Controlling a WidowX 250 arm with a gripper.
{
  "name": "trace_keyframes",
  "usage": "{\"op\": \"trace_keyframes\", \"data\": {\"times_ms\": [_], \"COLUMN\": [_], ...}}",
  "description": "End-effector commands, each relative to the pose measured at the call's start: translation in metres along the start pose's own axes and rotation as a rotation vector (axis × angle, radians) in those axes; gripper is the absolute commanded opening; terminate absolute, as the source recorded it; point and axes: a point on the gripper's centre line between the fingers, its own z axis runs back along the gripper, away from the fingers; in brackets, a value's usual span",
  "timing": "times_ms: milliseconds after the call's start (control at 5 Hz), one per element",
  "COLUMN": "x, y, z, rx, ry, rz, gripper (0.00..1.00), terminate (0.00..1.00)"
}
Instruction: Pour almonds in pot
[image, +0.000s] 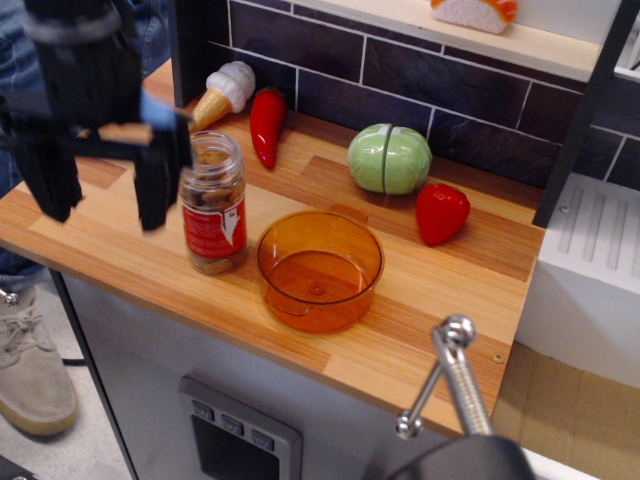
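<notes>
Here, on a wooden counter, a clear plastic jar of almonds stands upright with no lid, wrapped in a red-and-white label whose writing is too small to read. Just to its right, close but apart, sits the translucent orange pot, empty, one tab handle on its far rim.

The black gripper hangs at the counter's left end, fingers pointing down and spread wide, holding nothing; its right finger is just beside the jar's left side, though contact cannot be judged, and the arm is blurred.

Behind lie a toy ice-cream cone, a red chili pepper, a green round vegetable and a red strawberry, against a dark tiled wall.
</notes>
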Motion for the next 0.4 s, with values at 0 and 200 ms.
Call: {"op": "trace_keyframes", "data": {"times_ms": [0, 200], "x": [0.027, 0.05], "y": [0.027, 0.045], "z": [0.02, 0.017], "rx": [-0.236, -0.308], "ry": [0.033, 0.09], "rz": [0.22, 0.42], "gripper": [1.0, 1.0], "terminate": [0.0, 0.0]}}
